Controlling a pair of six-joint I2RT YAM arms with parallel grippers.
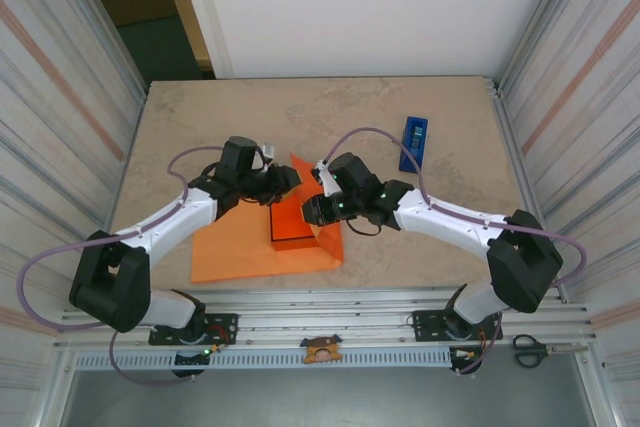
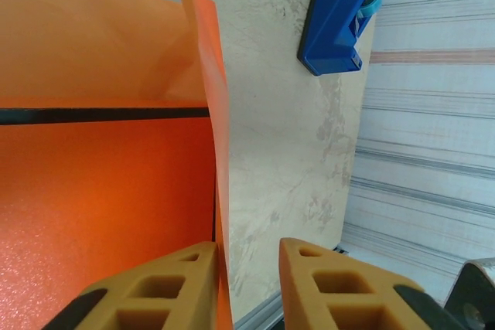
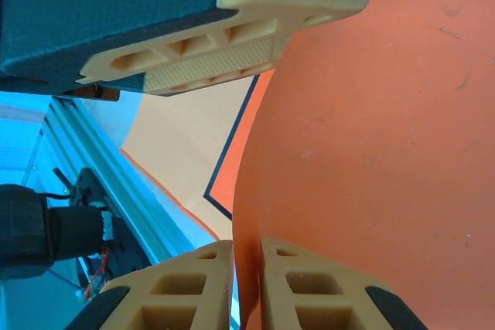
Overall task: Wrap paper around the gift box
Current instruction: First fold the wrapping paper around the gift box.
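While the right gripper (image 1: pixel 316 209) clamps a raised flap of the paper (image 1: pixel 240 252) just right of the box (image 1: pixel 295 225), the box itself lies flat on that sheet, with most of the paper spread to its left and toward the near side. From the right wrist, the fingers (image 3: pixel 178 287) sit nearly together at the gripper (image 3: pixel 246 246), and the thin edge of the paper (image 3: pixel 371 152) runs up from between them, curving over beside the box's black edge (image 3: pixel 230 161). The left gripper (image 1: pixel 285 179) hovers over the far side of the box. In its own view the jaws of this gripper (image 2: pixel 247 251) stand apart: the lifted edge of the paper (image 2: pixel 77 44) rises in the gap against one finger (image 2: pixel 166 291), while the other finger is clear of it, so nothing is pinched there. The box's orange-red top (image 2: pixel 100 206) lies beneath, its black edge meeting the upturned sheet. A blue dispenser (image 1: pixel 413 143) (image 2: pixel 336 13) lies on the table (image 1: pixel 200 117) well to the right of and beyond the box. Scissors (image 1: pixel 530 350) rest far to the box's near right, past the table edge.
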